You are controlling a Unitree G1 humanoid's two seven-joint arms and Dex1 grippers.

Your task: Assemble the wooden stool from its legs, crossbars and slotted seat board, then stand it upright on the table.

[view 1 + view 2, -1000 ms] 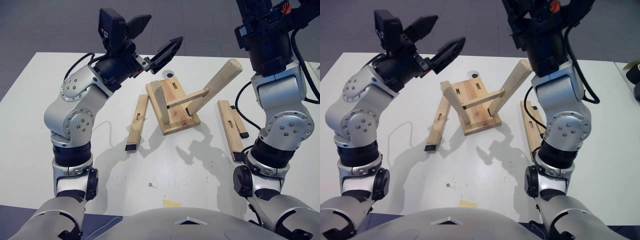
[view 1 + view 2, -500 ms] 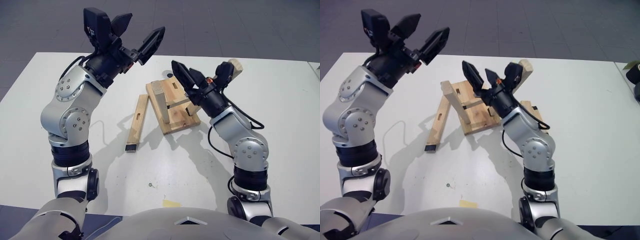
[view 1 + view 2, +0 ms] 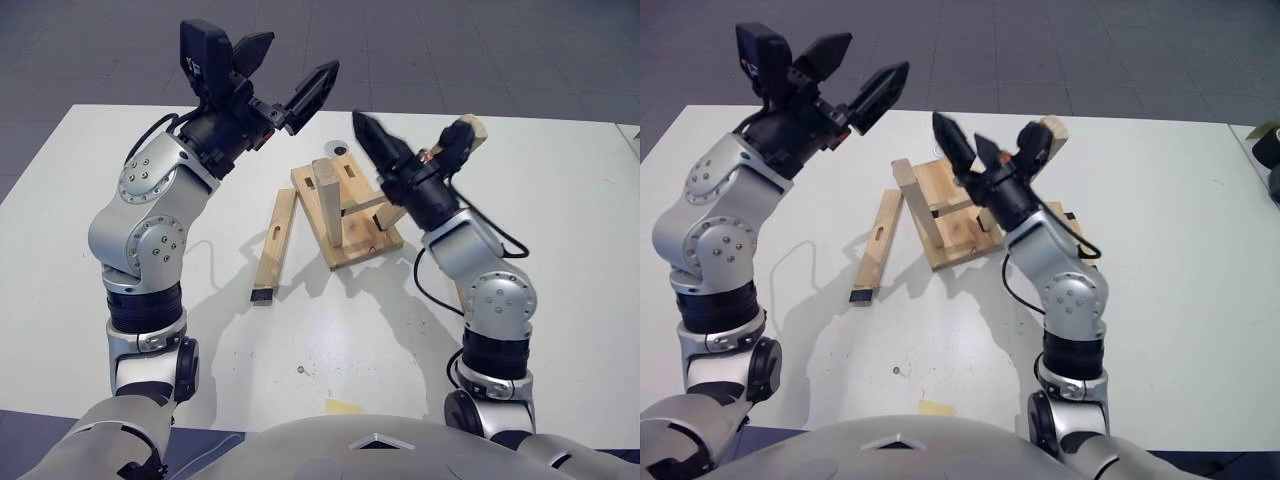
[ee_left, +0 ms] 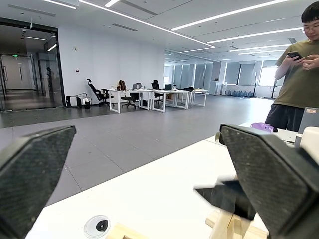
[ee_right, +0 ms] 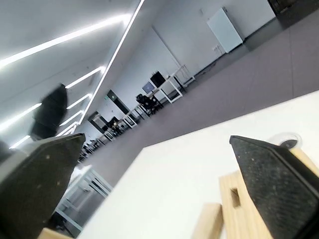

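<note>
The partly built stool lies on the white table: the slotted seat board carries an upright leg, a crossbar and a slanting leg whose rounded end pokes out behind my right wrist. My right gripper hovers open well above the board, holding nothing. My left gripper is open too, raised high over the table's far left of the stool. A loose slotted leg lies left of the board. The right wrist view shows the board between its fingers.
A round cable hole sits in the table just behind the seat board. More wooden pieces lie right of the board, mostly hidden by my right arm. A scrap of tape and a small speck lie near the front edge.
My right arm swung down from high up to hover over the stool parts. The left gripper shifted slightly. The upright leg now stands a little straighter.
</note>
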